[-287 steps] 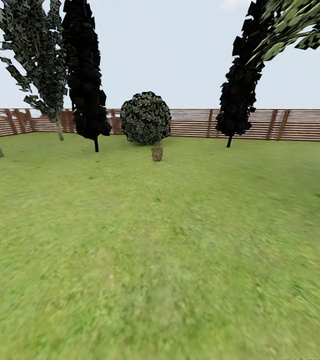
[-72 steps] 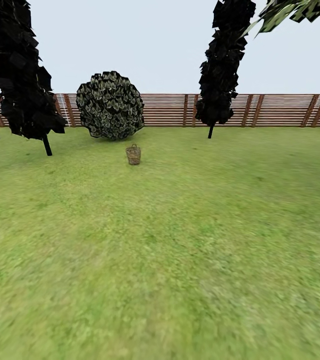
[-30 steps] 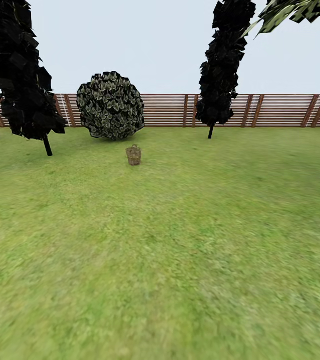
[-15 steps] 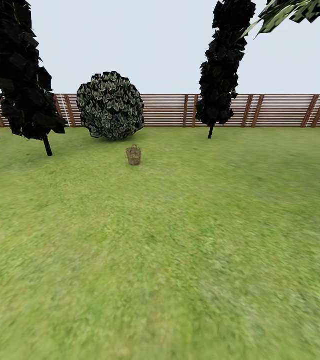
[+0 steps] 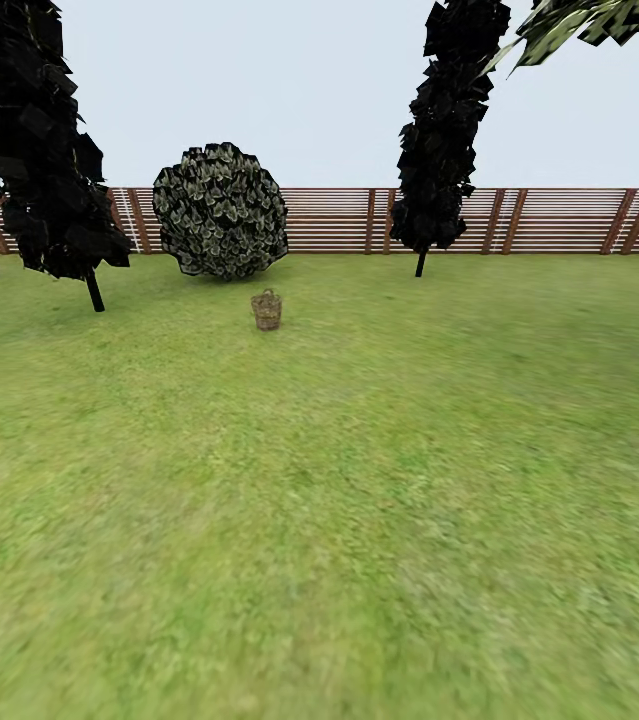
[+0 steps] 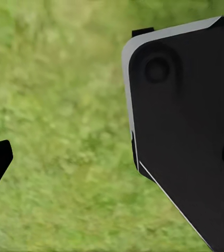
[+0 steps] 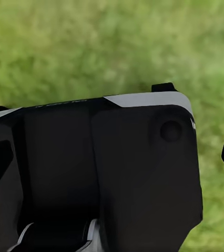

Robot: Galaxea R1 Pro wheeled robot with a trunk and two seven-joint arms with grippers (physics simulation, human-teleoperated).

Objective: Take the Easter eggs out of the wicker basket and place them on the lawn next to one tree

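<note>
Left gripper (image 6: 112, 157) hangs spread over the lawn (image 6: 64, 105).

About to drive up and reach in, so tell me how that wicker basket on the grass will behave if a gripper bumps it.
The wicker basket looks small and taller than wide, standing free on the lawn, so a sideways nudge would probably tip or slide it. Woven wicker suggests it is light and slightly yielding. Its thin arched handle likely flexes; details are too small to confirm.

We see the wicker basket (image 5: 267, 310) on the lawn (image 5: 359, 480), before a bush (image 5: 220, 210) and fence (image 5: 519, 220).
</note>
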